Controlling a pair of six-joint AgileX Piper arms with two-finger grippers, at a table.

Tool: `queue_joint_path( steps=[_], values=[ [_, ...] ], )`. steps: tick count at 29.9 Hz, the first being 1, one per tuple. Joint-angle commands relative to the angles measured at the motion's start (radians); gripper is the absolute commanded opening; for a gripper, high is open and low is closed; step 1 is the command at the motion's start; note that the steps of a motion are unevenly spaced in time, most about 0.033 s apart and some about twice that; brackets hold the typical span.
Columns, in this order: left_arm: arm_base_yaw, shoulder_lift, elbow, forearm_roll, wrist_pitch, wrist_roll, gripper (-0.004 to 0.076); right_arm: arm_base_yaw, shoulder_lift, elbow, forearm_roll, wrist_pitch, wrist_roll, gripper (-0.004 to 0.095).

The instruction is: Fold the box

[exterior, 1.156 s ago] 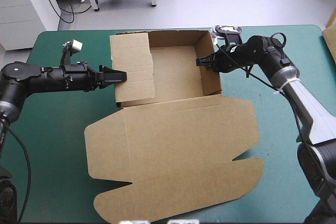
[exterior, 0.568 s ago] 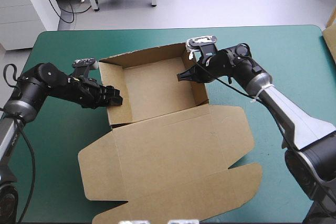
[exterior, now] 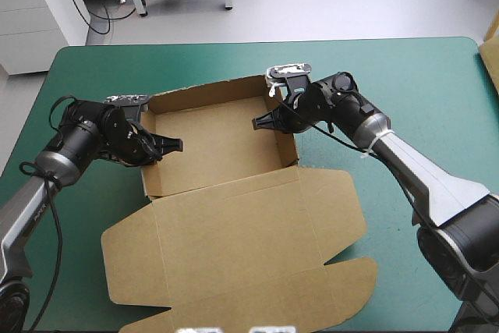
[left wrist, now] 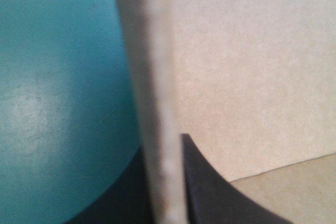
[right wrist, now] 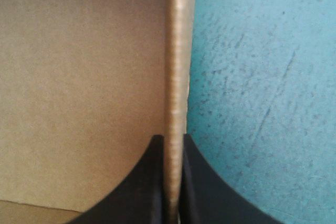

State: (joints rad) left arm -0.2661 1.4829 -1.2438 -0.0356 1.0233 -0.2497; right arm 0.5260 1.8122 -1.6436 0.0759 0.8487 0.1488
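My left gripper point(exterior: 173, 145) and right gripper point(exterior: 260, 123) each clamp a side wall of the box point(exterior: 218, 134) on the table point(exterior: 413, 83): walls up, lid point(exterior: 234, 247) flat, so I judge tucking's left.

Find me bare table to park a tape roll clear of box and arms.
Widest bare teal-green cover: far right corner, beyond the right arm. Also a strip between the far wall of the box and the table's far edge. Crowded: left claw and right claw pinch the side walls; flat lid fills the near middle.
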Motion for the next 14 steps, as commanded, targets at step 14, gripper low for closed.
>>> queue_joint_path(
  steps=[14],
  values=[
    [-0.077,0.164,-0.314,-0.007,0.093,0.022,-0.0008,-0.004,-0.055,-0.032,-0.270,0.229,0.170,-0.0017]
  ],
)
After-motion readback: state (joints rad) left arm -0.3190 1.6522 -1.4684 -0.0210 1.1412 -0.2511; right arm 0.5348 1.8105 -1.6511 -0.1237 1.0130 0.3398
